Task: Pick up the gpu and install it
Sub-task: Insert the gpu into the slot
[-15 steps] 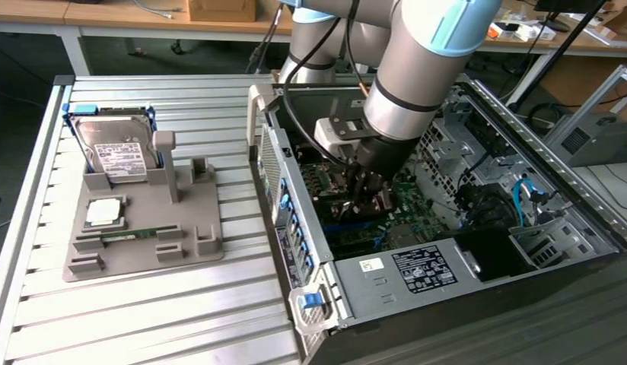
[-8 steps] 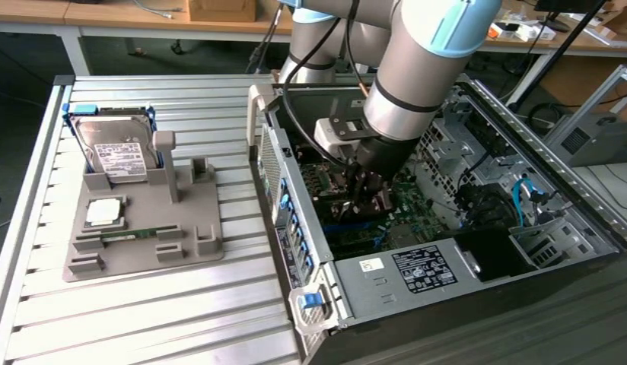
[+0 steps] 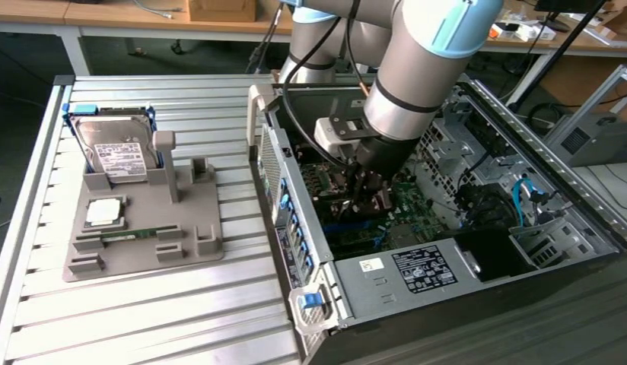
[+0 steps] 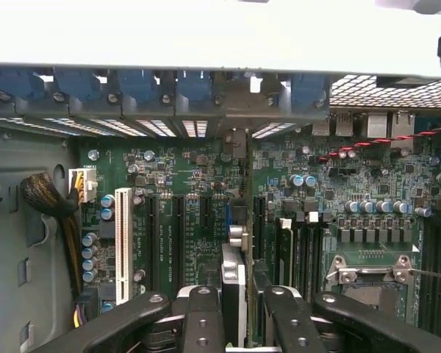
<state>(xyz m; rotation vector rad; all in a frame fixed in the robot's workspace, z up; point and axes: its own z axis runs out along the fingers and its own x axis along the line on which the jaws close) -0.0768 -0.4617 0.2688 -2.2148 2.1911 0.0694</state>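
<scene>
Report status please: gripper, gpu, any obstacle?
Gripper jaws shut on thin dark gpu card with silvery bracket. Card edge-on at green motherboard, inside open grey metal computer case; seating unclear. No obstacle seen.

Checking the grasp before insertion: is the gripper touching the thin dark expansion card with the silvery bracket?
Touching. In the wrist view the thin dark gpu stands edge-on, clamped between the gripper's black fingers, over the green motherboard.
</scene>
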